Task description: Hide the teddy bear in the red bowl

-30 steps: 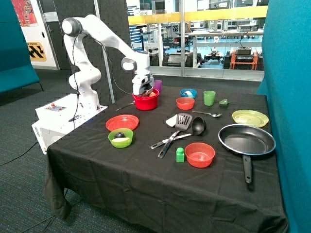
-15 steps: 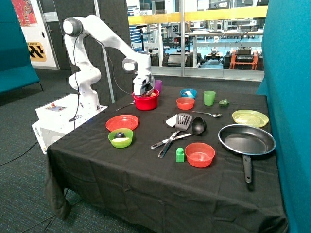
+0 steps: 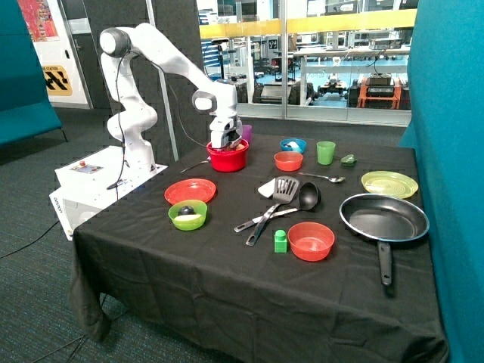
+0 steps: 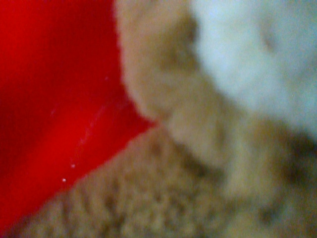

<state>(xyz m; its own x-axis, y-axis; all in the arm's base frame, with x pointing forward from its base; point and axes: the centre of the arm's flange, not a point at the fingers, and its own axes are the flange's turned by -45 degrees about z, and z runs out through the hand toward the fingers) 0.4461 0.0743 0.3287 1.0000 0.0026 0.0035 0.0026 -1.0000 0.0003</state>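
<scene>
The red bowl (image 3: 227, 159) stands at the table's far edge, close to the robot's base. My gripper (image 3: 225, 143) reaches down into the bowl from above. The brown teddy bear (image 3: 237, 147) lies inside the bowl, and only a sliver of it shows over the rim beside the gripper. In the wrist view the bear's fuzzy brown body (image 4: 163, 198) and a pale patch of it fill the picture very close up, against the bowl's red inner wall (image 4: 54, 99).
A purple cup (image 3: 246, 133) stands right behind the red bowl. A red plate (image 3: 190, 190) and a green bowl (image 3: 187, 215) lie in front of it. Mid-table are a spatula and ladle (image 3: 281, 198), two orange-red bowls (image 3: 311, 240), a green block (image 3: 280, 241) and a frying pan (image 3: 384, 219).
The arm has shifted slightly over the red bowl, with the gripper still down in it. Nothing else on the table has moved.
</scene>
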